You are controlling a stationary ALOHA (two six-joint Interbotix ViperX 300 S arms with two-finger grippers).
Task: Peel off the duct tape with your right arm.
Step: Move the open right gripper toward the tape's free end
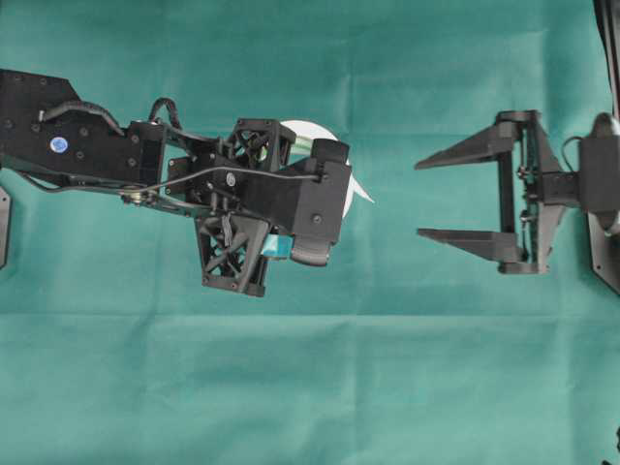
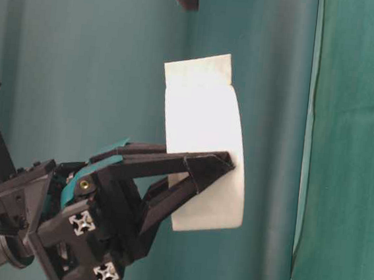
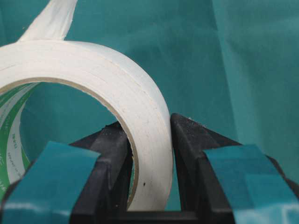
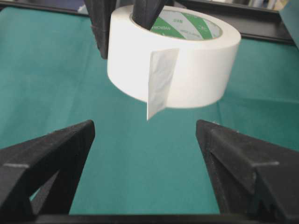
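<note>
The duct tape (image 4: 201, 70) is a wide white roll with a green-printed core, held up off the green cloth. My left gripper (image 3: 149, 135) is shut on the roll's wall, one finger (image 3: 114, 144) inside the core and the other (image 3: 187, 140) outside. A loose pointed tab (image 4: 159, 84) hangs off the roll's side and faces my right gripper (image 4: 145, 130). That gripper is open, with nothing between its fingers, a short way off the tab. From overhead, the tape (image 1: 308, 130) is mostly hidden under the left wrist, and the right gripper (image 1: 418, 200) stands to its right.
Green cloth (image 1: 310, 387) covers the table all round. A seam in the cloth (image 2: 306, 151) runs past the roll in the table-level view. Black frame edges (image 4: 261, 32) line the far side of the table.
</note>
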